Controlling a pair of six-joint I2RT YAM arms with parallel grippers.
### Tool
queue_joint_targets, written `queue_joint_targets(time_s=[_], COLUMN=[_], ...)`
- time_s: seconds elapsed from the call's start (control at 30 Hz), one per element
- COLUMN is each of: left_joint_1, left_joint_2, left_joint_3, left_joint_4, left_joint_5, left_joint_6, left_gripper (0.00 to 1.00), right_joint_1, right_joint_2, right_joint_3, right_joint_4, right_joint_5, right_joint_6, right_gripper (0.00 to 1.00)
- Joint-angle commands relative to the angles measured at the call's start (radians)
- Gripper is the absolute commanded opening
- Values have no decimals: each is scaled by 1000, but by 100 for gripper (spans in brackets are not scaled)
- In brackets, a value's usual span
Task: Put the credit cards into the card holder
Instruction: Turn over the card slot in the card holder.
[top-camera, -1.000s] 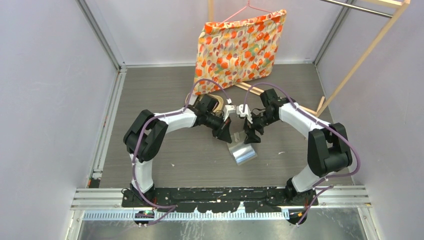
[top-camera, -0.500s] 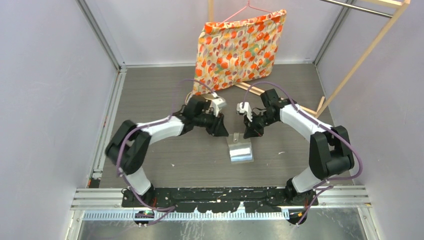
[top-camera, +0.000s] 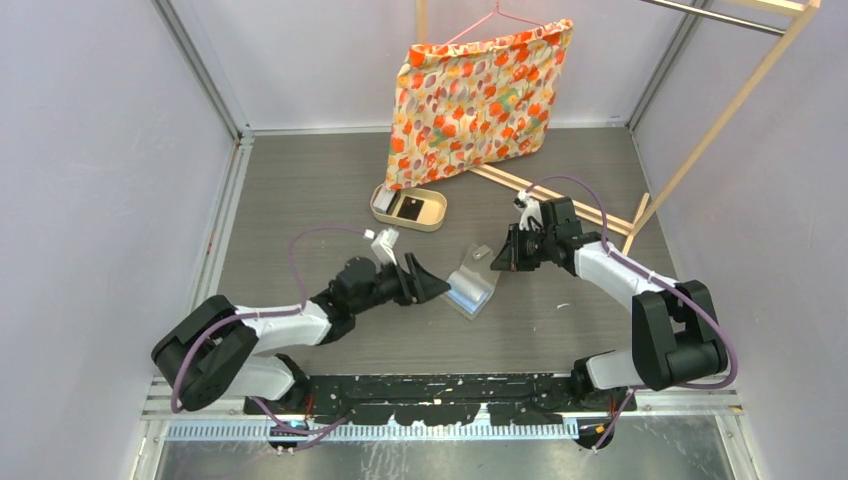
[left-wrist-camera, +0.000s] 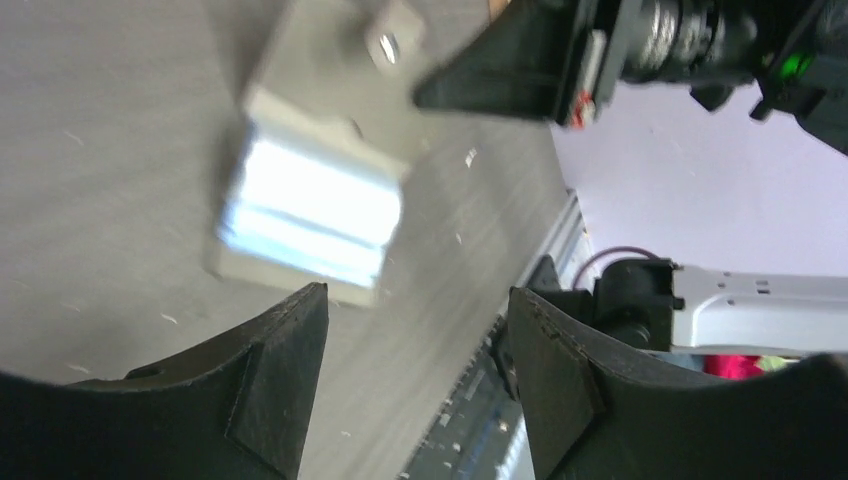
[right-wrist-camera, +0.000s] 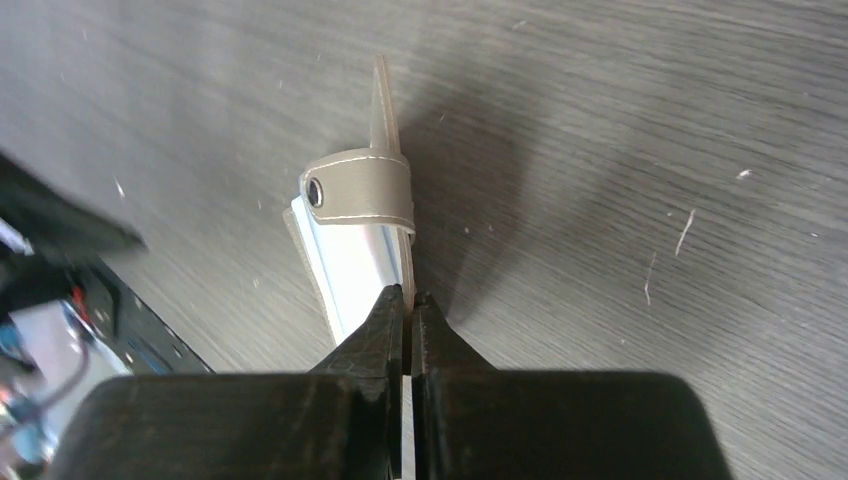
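Note:
The grey card holder (top-camera: 470, 290) is held open above the table with its pale clear pockets up; it also shows as the card holder (left-wrist-camera: 312, 205) and the card holder (right-wrist-camera: 352, 245). Its snap strap (right-wrist-camera: 362, 187) curls over the far end. My right gripper (top-camera: 498, 257) (right-wrist-camera: 405, 293) is shut on the holder's thin cover edge. My left gripper (top-camera: 432, 285) (left-wrist-camera: 415, 295) hangs open and holds nothing, just left of the holder. A black credit card (top-camera: 411, 209) lies in the tan tray (top-camera: 436, 213), with a pale one (top-camera: 383, 203) beside it.
A floral cloth (top-camera: 480, 95) hangs on a hanger at the back. A wooden rack (top-camera: 715, 115) leans at the right, and its slat (top-camera: 520, 183) lies on the table behind the right arm. Side walls close in on both sides.
My left gripper opened and drew back toward the near left, uncovering the tan tray. My right gripper shut on the holder's edge, and the holder shifted and turned.

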Motion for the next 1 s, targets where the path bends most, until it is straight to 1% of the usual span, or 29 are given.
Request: queue_joint_targets(time_s=[0.0, 0.1, 0.2, 0.33, 0.47, 0.57, 0.63, 0.73, 0.8, 0.9, 0.97], left_joint_1=[-171, -215, -239, -244, -244, -243, -243, -243, -243, -243, -244], left_joint_2=[-21, 41, 120, 280, 420, 484, 501, 487, 461, 412, 370], left_joint_3=[9, 29, 28, 48, 103, 115, 110, 99, 87, 69, 56], left_joint_4=[92, 83, 121, 276, 373, 430, 452, 440, 416, 367, 333], left_joint_5=[-286, -348, -408, -422, -412, -430, -442, -453, -468, -487, -502], left_joint_6=[-222, -302, -349, -395, -427, -445, -451, -446, -446, -447, -446], left_gripper=[68, 67, 67, 67, 67, 67, 66, 65, 64, 59, 59], right_joint_1=[-3, -2, -3, -2, -3, -2, -3, -2, -3, -3, -3], right_joint_2=[15, 30, 33, 41, 49, 54, 57, 63, 69, 73, 74], right_joint_3=[-25, -40, -52, -48, -45, -45, -43, -41, -39, -36, -36], right_joint_4=[212, 259, 278, 308, 307, 306, 306, 306, 302, 297, 297], right_joint_5=[79, 93, 78, 60, 44, 36, 31, 30, 32, 34, 34], right_joint_6=[278, 296, 310, 306, 303, 302, 303, 299, 296, 293, 292], right_gripper=[1, 1, 1, 1, 1, 1, 1, 1, 1, 1, 1])
